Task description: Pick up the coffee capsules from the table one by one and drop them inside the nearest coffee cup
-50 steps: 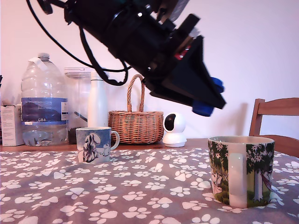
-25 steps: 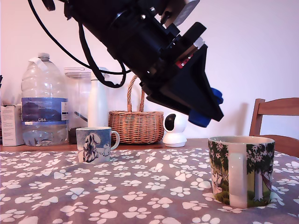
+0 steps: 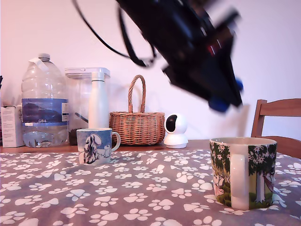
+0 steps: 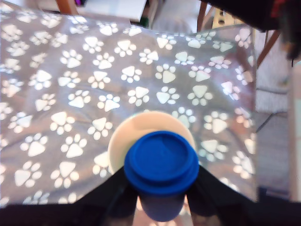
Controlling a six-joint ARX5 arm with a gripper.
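Grey cloth printed with white paw prints covers the surface (image 3: pixel 141 188), and the cream coffee cup (image 3: pixel 243 172) with its green trees stands near the front edge on the exterior view's right. Above it the black gripper (image 3: pixel 225 101) has moved slightly further toward that side within the last second, and is now blurred by its motion, just short of the cup's rim in height and still well above it. The wrist view shows the gripper (image 4: pixel 162 207) pinching the blue coffee capsule (image 4: pixel 161 162) between its two dark fingers, with the cup's cream mouth (image 4: pixel 141 127) showing directly behind the capsule. Judging from that alignment, the carry is almost done and the release is the step left for this capsule.

Motion blur smears the arm in the exterior view, so the fingers cannot be separated there and only a blue smudge (image 3: pixel 220 104) marks the capsule. The cup's inside is mostly covered by the capsule in the wrist view, so whether anything already lies in it cannot be told
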